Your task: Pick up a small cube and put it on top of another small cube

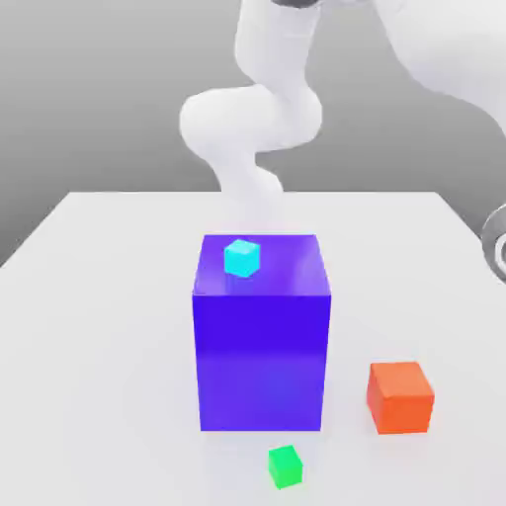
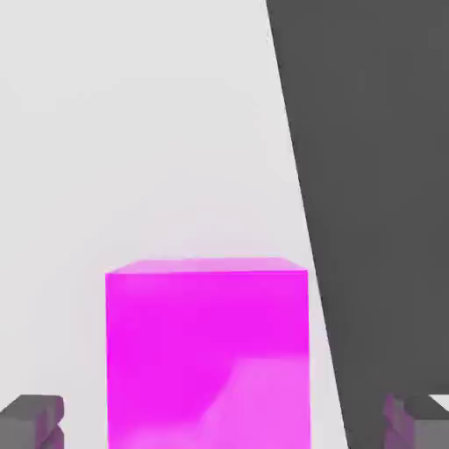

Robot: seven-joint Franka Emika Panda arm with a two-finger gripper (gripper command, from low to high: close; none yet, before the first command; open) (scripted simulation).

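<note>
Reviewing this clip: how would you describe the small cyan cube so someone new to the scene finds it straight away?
Start from the big blue block standing in the middle of the white table. The cyan cube sits on that block's top face, toward the exterior view's left. It is the one small cube raised off the table; the green cube and the orange cube lie on the tabletop.

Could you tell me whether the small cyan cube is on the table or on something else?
On the big blue cube: the cyan cube rests on its top face.

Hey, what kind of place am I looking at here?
Most likely a simulated robot test bench: a plain white table, flat-coloured blocks such as the large blue cube and small cyan cube, and a featureless grey backdrop.
</note>
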